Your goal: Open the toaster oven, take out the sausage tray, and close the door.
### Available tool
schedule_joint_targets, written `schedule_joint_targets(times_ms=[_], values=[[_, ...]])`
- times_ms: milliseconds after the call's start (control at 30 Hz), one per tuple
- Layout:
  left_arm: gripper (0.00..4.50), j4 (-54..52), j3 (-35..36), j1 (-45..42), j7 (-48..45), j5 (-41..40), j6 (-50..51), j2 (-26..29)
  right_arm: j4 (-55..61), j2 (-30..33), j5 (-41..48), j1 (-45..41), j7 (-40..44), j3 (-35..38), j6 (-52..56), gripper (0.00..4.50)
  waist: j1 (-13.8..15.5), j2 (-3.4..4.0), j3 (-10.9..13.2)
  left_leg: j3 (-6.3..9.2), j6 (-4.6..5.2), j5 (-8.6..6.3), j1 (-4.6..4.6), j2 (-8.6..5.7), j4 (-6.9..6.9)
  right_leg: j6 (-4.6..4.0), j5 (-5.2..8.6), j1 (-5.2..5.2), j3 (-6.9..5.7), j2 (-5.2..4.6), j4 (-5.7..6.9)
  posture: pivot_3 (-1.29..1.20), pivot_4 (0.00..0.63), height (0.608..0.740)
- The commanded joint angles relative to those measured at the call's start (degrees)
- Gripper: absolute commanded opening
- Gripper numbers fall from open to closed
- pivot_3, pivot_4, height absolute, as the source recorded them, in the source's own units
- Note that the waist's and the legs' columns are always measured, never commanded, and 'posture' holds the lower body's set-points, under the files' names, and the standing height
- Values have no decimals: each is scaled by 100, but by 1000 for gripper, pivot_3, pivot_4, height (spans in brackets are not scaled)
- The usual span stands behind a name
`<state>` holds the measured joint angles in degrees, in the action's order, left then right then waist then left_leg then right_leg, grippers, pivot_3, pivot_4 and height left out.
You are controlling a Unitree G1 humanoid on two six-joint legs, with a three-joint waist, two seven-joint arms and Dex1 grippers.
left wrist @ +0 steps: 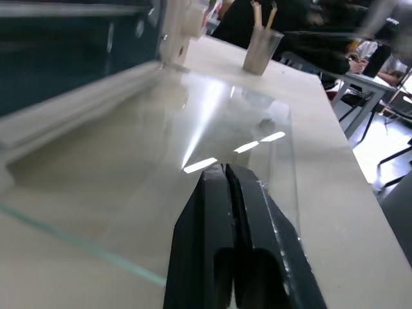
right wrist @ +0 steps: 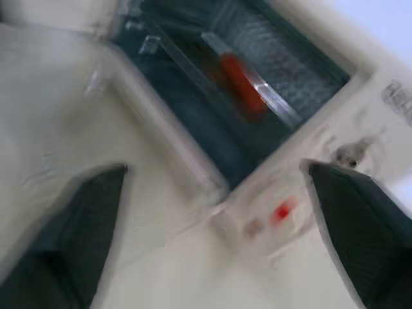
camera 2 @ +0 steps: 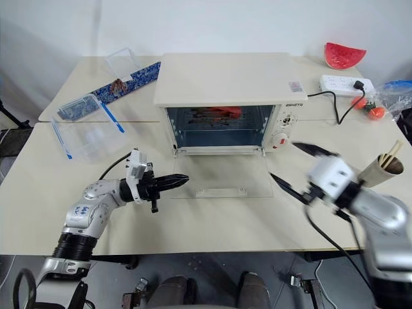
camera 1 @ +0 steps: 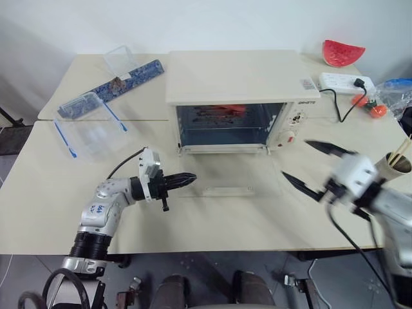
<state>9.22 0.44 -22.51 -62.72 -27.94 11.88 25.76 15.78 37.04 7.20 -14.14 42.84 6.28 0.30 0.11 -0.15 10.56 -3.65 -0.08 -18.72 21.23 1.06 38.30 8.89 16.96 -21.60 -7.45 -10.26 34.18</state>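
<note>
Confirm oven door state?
Open: the door lies flat on the table in front of the oven, cavity exposed, sausage inside.

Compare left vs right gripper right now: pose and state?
The left gripper is shut, fingers pressed together; the right gripper is spread wide open. The left gripper sits at the left edge of the lowered door; the right gripper hovers off the door's right side, facing the toaster oven. Both are empty and point roughly level.
</note>
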Motion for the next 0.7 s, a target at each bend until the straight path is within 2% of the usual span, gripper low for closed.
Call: schedule_joint_targets(times_ms=[33, 200, 367, 633, 700], values=[[1197, -432, 437, 301, -33, -146, -391, 109, -164, -170, -869, -585, -273, -809, -158, 4500, -1, 0, 0, 4, 0, 0, 1, 0, -4, 0, 0, 0, -4, 0, 0, 0, 150, 740], [2768, -927, 849, 797, 135, -203, -566, 254, -1201, -379, -2416, -1523, -1045, -1726, -929, 4500, 0, -1, 0, 8, 8, -6, 13, -10, -4, 16, -8, -1, -9, -8, -11, 0, 150, 740], [4210, -1392, 1371, 1256, 526, -364, -711, 262, -2361, -645, -4311, -2422, -2519, -2463, -1057, 4500, -83, -1, 0, 7, 7, -5, 9, -5, -4, 17, -9, -2, -9, -8, -6, 0, 150, 740], [4210, -1769, 1436, 1554, 759, -489, -454, 281, -3365, -1220, -4984, -3135, -3352, -2769, -856, 4500, -172, -1, 0, 11, 7, -5, 10, -5, -7, 17, -9, -2, -11, -8, -2, 0, 150, 740], [4251, -1823, 1401, 1545, 796, -491, -405, 263, -3437, -1278, -5102, -3197, -3443, -2835, -818, 4123, -179, -1, 0, 12, 7, -5, 9, -5, -10, 17, -9, -2, -12, -7, -2, 0, 150, 740]])
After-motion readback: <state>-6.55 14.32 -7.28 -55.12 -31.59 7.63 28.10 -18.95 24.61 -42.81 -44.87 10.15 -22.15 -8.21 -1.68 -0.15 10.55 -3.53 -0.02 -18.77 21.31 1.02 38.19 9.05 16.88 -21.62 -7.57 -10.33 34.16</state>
